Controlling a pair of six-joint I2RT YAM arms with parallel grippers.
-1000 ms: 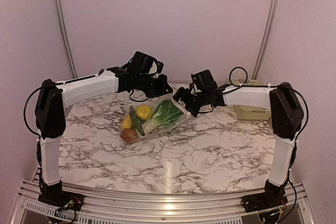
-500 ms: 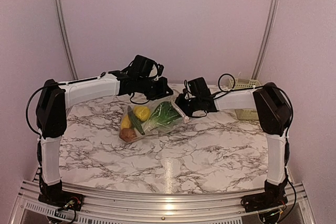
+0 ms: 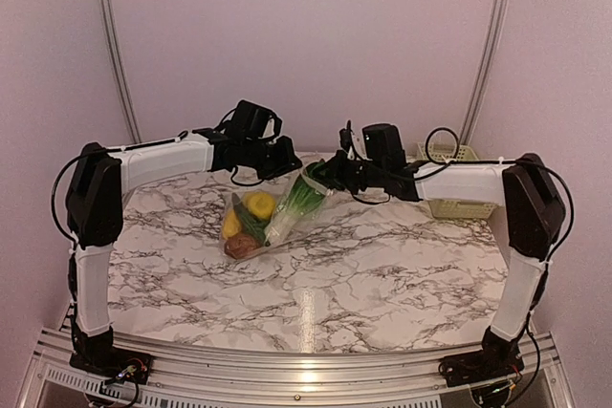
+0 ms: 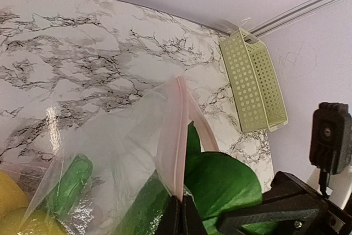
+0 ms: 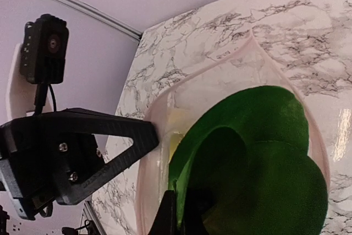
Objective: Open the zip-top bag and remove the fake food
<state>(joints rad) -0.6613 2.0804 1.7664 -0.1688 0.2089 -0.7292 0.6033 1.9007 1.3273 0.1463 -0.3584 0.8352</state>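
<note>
The zip-top bag (image 3: 279,225) hangs tilted between both grippers, its low end on the marble. My left gripper (image 4: 182,214) is shut on one whitish-pink zip lip (image 4: 177,136). My right gripper (image 5: 177,216) is shut on the leaf's edge, inside the bag's open mouth. The mouth gapes between them. In the top view the left gripper (image 3: 290,161) and right gripper (image 3: 320,175) nearly meet. Fake food fills the bag: leafy green (image 5: 258,158), lemon (image 3: 259,204), green pod (image 4: 71,182), brown piece (image 3: 241,246).
A pale green slatted basket (image 4: 254,83) stands upright at the back right of the marble table (image 3: 382,265), close to the wall (image 3: 306,45). An aluminium rail (image 3: 287,375) runs along the near edge by the arm bases.
My right gripper has closed from wide open onto the leafy green in the bag's mouth. The mouth end has risen off the table, so the bag now hangs steeper and narrower.
</note>
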